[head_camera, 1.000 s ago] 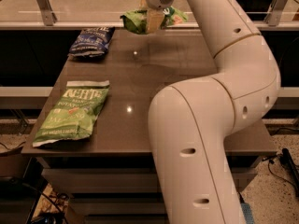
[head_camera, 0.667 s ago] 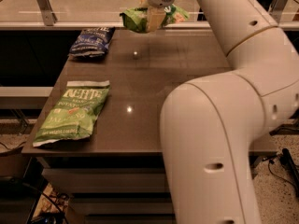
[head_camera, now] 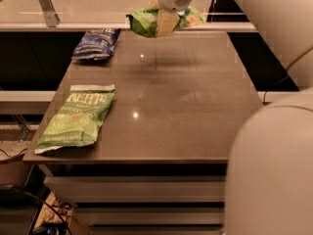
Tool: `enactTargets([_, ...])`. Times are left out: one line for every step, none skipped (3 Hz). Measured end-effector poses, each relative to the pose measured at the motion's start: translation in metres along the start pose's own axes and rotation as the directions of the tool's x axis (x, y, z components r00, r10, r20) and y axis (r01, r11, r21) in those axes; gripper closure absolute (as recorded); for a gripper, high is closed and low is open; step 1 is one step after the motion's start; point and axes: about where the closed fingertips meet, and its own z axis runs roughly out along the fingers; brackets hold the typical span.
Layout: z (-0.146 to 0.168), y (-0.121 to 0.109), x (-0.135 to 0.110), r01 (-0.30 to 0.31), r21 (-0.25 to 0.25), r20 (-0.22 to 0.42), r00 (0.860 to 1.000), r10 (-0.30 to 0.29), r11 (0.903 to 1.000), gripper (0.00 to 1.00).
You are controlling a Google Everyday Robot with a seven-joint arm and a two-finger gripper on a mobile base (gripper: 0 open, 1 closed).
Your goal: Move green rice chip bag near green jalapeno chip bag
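My gripper (head_camera: pixel 165 19) is at the top centre of the camera view, above the far edge of the table. It is shut on the green rice chip bag (head_camera: pixel 145 23), a small wrinkly bright green bag with orange-pink pictures, and holds it in the air. The green jalapeno chip bag (head_camera: pixel 78 117), larger, flat, light green with white lettering, lies at the table's front left, far from the gripper.
A dark blue bag (head_camera: pixel 95 44) lies at the back left of the brown table (head_camera: pixel 186 106). My white arm (head_camera: pixel 274 131) fills the right side of the view. A metal rail and post (head_camera: pixel 45 4) run behind the table.
The gripper with the green rice chip bag has stayed at about the same place above the far edge. The arm's big white segment has moved right, uncovering more of the table.
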Motion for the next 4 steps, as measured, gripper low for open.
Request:
enactTargets([-0.01, 0.038, -0.018, 0.034, -0.017, 0.017, 0.999, -0.034, 0.9993, 1.0])
enactTargets([-0.017, 0.068, -0.029, 0.075, -0.037, 0.023, 0.997, -0.075, 0.9965, 1.0])
enactTargets([-0.025, 0.091, -0.037, 0.109, -0.056, 0.016, 0.994, -0.108, 0.9924, 1.0])
enactTargets([-0.033, 0.115, -0.053, 0.128, -0.09, 0.004, 0.992, -0.128, 0.9877, 1.0])
